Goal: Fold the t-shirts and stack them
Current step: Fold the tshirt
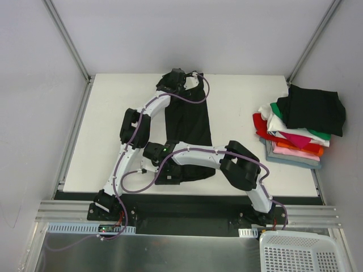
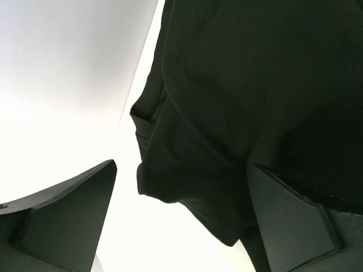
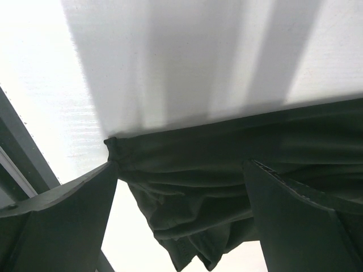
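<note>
Basket: a white perforated basket (image 1: 300, 252) is sitting in the lower right corner of the top view, just beside the right arm's base.
Right arm: it is reaching from the lower right leftwards along the near edge of the white table (image 1: 113, 147), ending at the lower end of the dark cloth.
Right gripper (image 3: 180, 164): its jaws are standing wide apart and clamping nothing. In the right wrist view, a bunched, wrinkled hem of black cloth is showing between and beyond the two fingers, with one corner lying by the left-hand fingertip.
Black t-shirt (image 1: 190, 119): it is lying flat as a long narrow strip in the middle of the table, running from lower centre to upper centre of the top view. No lettering is showing.
Left arm: it is stretching from the lower left up to the strip's upper end.
Left gripper (image 2: 182, 167): its jaws are also standing wide apart and gripping nothing. A folded corner of the cloth is lying between the fingers. Whether the right-hand finger is touching the cloth, I cannot tell.
Stack of folded t-shirts (image 1: 295, 139): it is resting at the right edge of the table, well apart from the strip. Blue-grey is lying at the bottom, then pink, orange, red, white and green, with a black one sitting askew on top.
</note>
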